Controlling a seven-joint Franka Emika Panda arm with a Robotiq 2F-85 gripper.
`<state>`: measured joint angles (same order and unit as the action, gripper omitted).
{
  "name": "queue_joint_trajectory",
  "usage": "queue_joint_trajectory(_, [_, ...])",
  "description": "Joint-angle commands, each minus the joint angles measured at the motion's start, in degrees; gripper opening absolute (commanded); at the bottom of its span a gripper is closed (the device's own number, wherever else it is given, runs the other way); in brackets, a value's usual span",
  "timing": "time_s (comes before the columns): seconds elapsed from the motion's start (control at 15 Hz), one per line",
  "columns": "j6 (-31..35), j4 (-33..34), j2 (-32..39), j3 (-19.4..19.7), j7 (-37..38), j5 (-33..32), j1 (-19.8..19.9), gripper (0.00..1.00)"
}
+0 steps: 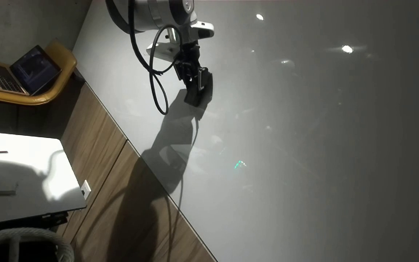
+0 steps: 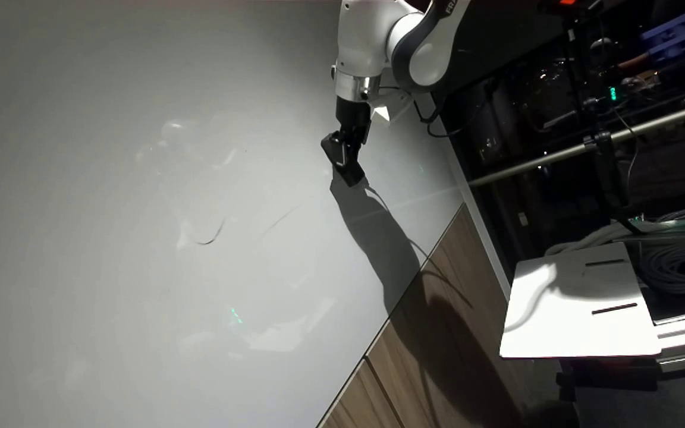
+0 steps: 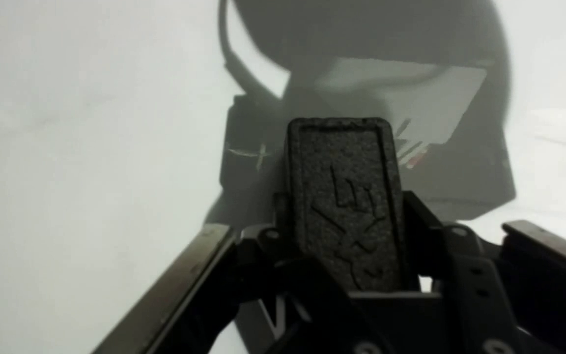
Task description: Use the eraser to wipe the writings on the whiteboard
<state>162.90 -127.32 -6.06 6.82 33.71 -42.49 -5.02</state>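
"Across both exterior views, the whiteboard (image 1: pixel 296 138) fills most of the scene. Where's the eraser (image 3: pixel 344 196)?"

"In front of it, pinched on both sides by the fingers (image 3: pixel 423 236)."

"Which step, then?"

"Wiping, I'd judge, unfinished: next the eraser should travel to the dark curved writing (image 2: pixel 215 237), which lies well apart, and press flat."

"What's unclear?"

"Whether the eraser touches the whiteboard; its far side is hidden. I can't trace that writing in the wrist view."

arm (image 2: pixel 364 35): white, dark-trimmed, lettered FRA | cable (image 1: pixel 155 72): black, looped | jaws: black
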Motion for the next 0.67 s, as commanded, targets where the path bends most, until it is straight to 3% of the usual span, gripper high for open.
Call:
queue_joint_trajectory(0.0, [-0.35,4.39,5.42,-4.26,6.23,-2.16,-2.50,0.30])
queue_joint_trajectory(0.6, [-10.78,19.40,18.83,-13.41,13.45,-4.96,-11.14,0.30])
